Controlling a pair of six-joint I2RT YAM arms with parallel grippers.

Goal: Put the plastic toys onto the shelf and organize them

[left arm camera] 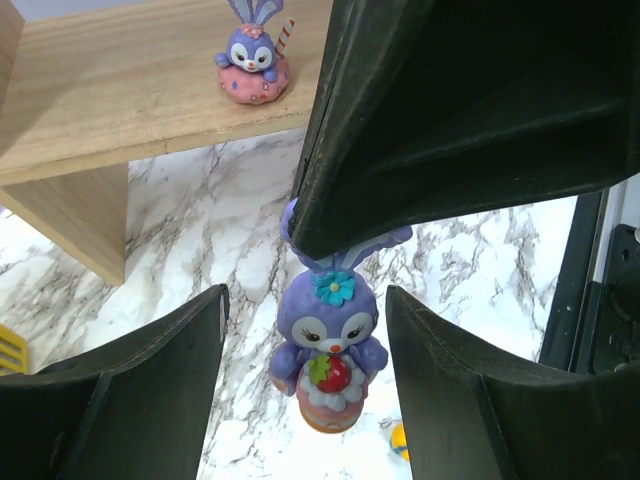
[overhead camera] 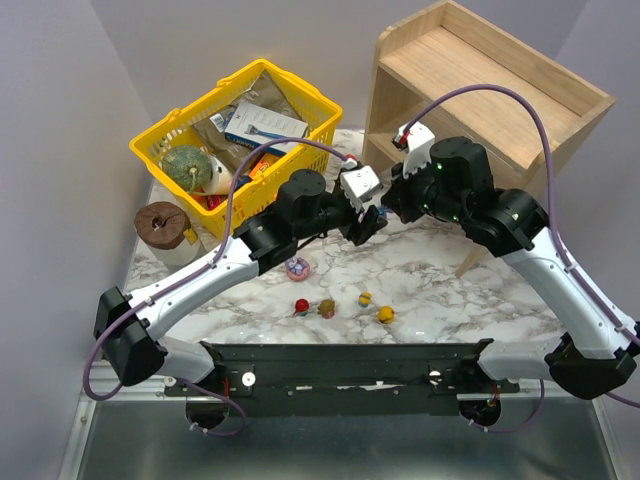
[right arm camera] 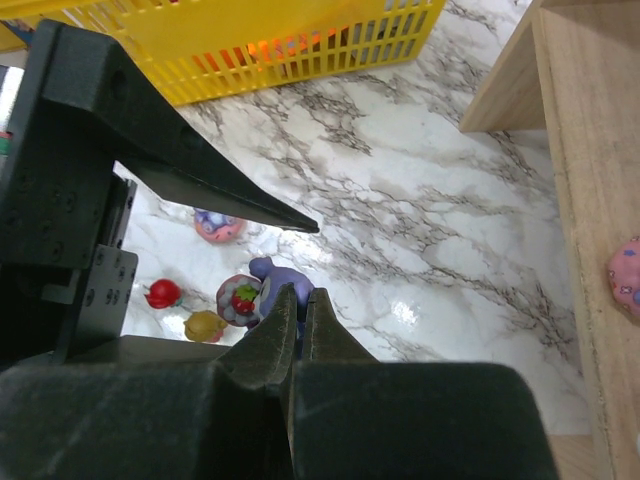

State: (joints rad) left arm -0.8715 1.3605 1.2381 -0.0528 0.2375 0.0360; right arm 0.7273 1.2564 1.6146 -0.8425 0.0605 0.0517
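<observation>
Over the marble table (overhead camera: pixel 450 290): yellow basket (overhead camera: pixel 200 108) far left, shelf (overhead camera: pixel 490 80) far right.
The right gripper (right arm camera: pixel 300 300) clamps the purple bunny figurine (left arm camera: pixel 328 350) by its ears. It hangs untouched between the parted fingers of the left gripper (left arm camera: pixel 305 300), with loose toys (overhead camera: pixel 326 308) lying nearer.

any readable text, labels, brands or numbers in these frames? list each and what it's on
No text here can be read.
Print on the white-and-blue box in the yellow basket: too small to read.
Print on the orange pack in the same basket: blurred and partly hidden, unreadable.
No lettering shows on the purple bunny toy with the strawberry, or on the shelf.
</observation>
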